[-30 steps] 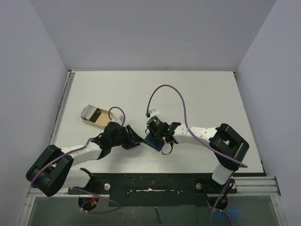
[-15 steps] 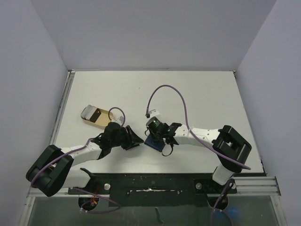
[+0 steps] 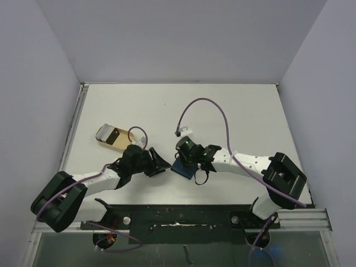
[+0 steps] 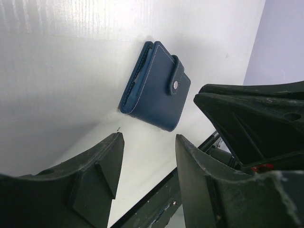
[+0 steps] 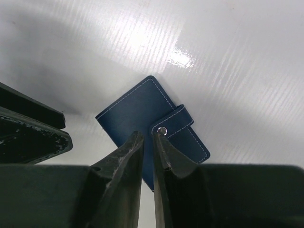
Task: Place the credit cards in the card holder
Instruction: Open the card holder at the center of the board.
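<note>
Top external: showing pale lilac walls (image 3: pixel 167 39) enclosing white table (image 3: pixel 239 111); left gripper (image 4: pixel 149 137) gaping, right gripper (image 5: pixel 147 133) nearly pinched together over closed card holder (image 5: pixel 137 104) lying between them; grey-white and black credit cards (image 3: pixel 115 136) sitting in beige tray (image 3: pixel 100 133), well left.

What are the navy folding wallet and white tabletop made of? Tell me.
Navy-blue folding card holder: looks like matte leather or faux leather, given pale edge stitching and a metal snap. White table: probably glossy fluted plastic sheet, given fine parallel ridges and glare.

navy card holder (image 5: pixel 142 114), snapped shut, lying flat, grey-white and black credit cards (image 3: pixel 115 136) well apart
</note>
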You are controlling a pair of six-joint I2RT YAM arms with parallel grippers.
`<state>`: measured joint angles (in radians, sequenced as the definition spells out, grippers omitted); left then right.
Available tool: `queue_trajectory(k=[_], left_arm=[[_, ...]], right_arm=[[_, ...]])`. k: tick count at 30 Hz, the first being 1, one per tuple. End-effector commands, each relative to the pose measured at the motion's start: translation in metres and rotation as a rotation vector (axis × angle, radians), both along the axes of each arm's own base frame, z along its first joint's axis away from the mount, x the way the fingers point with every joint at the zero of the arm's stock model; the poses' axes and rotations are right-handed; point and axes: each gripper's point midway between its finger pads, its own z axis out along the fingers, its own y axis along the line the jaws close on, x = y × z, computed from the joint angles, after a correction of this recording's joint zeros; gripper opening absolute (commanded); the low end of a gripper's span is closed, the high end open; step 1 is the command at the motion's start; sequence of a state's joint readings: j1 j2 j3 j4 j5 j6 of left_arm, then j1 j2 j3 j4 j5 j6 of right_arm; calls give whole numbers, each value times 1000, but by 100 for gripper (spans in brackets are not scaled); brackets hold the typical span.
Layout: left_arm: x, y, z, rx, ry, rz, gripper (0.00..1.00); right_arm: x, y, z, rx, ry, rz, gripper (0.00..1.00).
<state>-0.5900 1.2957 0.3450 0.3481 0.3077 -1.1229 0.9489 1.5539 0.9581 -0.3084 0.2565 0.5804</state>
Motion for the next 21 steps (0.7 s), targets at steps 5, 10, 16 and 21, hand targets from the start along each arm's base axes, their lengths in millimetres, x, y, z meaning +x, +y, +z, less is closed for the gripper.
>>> queue_trajectory(k=[5,10,16,21], left_arm=[[6,-4,16,-39,-60,6,47],[6,-3,15,-37,-56,8,47],[6,-2,15,-32,-56,13,47],[6,-3,15,-29,-56,10,47]], right_arm=[[9,-7,4,-58,-48,39,26],[9,-3,-4,-62,-37,65,32],[6,-2,-25,-97,3,77,37],[6,-7,-39,-148,18,80,36]])
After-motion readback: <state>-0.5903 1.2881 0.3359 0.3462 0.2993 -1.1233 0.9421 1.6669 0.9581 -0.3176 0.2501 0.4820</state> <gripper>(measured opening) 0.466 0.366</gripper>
